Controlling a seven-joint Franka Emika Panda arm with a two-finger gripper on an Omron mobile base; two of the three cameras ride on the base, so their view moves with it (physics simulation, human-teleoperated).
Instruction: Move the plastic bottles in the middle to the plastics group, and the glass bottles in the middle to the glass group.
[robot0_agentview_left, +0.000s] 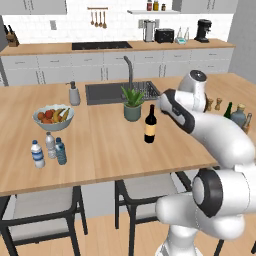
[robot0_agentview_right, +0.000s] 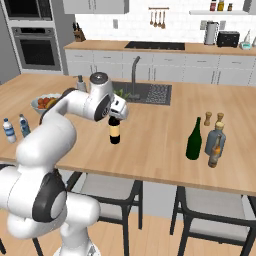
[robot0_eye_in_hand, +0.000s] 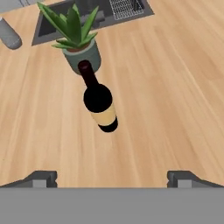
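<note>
I see bare counter (robot0_eye_in_hand: 175, 87) all round the labelled wine bottle (robot0_eye_in_hand: 99, 103). Only the potted plant (robot0_eye_in_hand: 78, 43) crowds it, just behind.

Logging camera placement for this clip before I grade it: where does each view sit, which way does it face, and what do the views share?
Left base view: behind the arm on its left, looking forward and down over the island counter; the white arm crosses from lower right.
Right base view: behind on the right, same counter; the arm rises from lower left.
Hand view: on the hand, jaws open, looking down at the labelled wine bottle beside the potted plant.
Shared: all three show that wine bottle, the plant and the sink.
</note>
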